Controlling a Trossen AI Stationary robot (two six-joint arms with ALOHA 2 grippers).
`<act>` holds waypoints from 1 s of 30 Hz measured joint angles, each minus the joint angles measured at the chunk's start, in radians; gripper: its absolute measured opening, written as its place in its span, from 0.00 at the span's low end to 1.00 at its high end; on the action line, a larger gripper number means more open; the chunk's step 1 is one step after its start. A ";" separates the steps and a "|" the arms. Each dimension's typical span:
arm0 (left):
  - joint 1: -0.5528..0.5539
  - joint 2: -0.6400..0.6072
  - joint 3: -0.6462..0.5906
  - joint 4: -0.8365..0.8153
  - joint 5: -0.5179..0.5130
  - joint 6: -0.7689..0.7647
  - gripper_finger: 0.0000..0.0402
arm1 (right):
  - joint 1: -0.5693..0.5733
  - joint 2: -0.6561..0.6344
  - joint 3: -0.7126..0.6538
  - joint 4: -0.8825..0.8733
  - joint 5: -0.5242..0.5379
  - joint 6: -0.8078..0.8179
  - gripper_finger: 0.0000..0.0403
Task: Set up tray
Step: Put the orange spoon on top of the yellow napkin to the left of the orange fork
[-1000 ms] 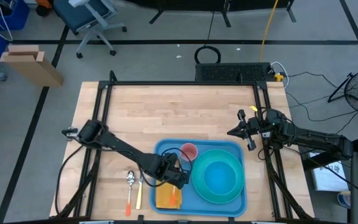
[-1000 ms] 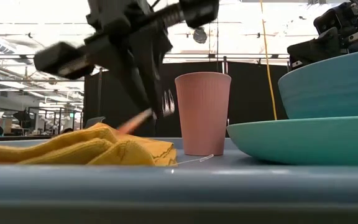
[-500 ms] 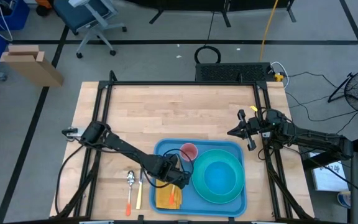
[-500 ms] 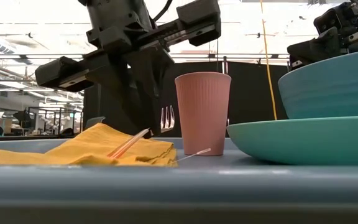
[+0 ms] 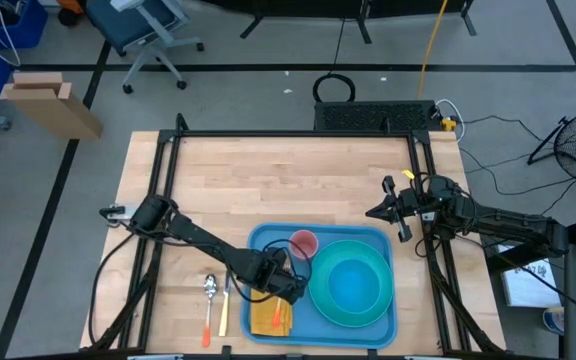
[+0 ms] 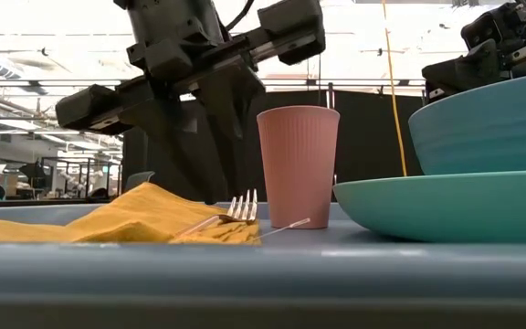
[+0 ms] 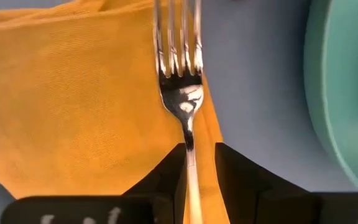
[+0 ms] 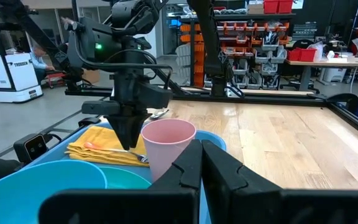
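The blue tray [image 5: 264, 238] lies at the table's near edge. On it are a folded yellow napkin [image 5: 263, 320], a pink cup [image 5: 303, 243] and a turquoise plate [image 5: 319, 295] carrying a bowl [image 5: 353, 285]. A fork [image 7: 182, 93] with an orange handle lies on the napkin [image 7: 73, 93], tines [image 6: 239, 209] pointing at the cup [image 6: 298, 164]. My left gripper [image 5: 286, 290] hovers over the napkin, narrowly open, one finger on either side of the fork's handle [image 7: 192, 180]. My right gripper [image 5: 371, 213] waits shut above the table, beyond the tray's far right corner. My left gripper [image 7: 200, 171] comes slanting down from the table's left, fingers along the fork. The handle [image 7: 191, 168] runs between the fingers close by one finger [image 7: 174, 168], with a gap to the other. Whether that finger touches it I cannot tell. The fork rests on the napkin.
A spoon [image 5: 209, 288] and a knife [image 5: 224, 310] lie on the wood just left of the tray. The table's far half is bare wood [image 5: 288, 180]. Black frame rails run along both sides.
The fork, held tilted in the air above the napkin a second ago, has come down with the left gripper. Its tines now rest on the napkin's edge beside the cup. The right arm has kept still.
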 joint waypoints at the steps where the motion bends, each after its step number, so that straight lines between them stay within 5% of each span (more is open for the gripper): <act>1: 0.000 -0.009 0.000 -0.004 0.008 0.035 0.21 | 0.000 0.000 0.000 0.000 0.000 0.000 0.00; 9: -0.049 -0.173 0.001 -0.315 0.009 0.170 0.22 | 0.000 0.000 0.000 0.000 0.000 0.000 0.00; 13: -0.153 -0.282 0.001 -0.607 -0.177 0.121 0.22 | 0.000 0.000 0.000 0.000 0.000 0.000 0.00; 16: -0.216 -0.356 0.001 -0.656 -0.326 0.193 0.22 | 0.000 0.001 0.000 0.012 -0.001 0.000 0.00; 19: -0.210 -0.399 0.001 -0.553 -0.430 0.516 0.22 | 0.000 0.000 0.000 0.037 -0.002 0.000 0.00; 24: -0.119 -0.398 0.001 -0.254 -0.382 1.296 0.22 | 0.000 0.000 0.000 0.054 -0.001 -0.002 0.00; 27: -0.021 -0.414 0.001 -0.163 -0.451 1.474 0.22 | 0.000 0.000 0.000 0.053 -0.001 0.002 0.00; 30: 0.058 -0.484 0.000 -0.217 -0.537 1.493 0.22 | 0.000 0.000 0.000 0.040 -0.002 0.003 0.00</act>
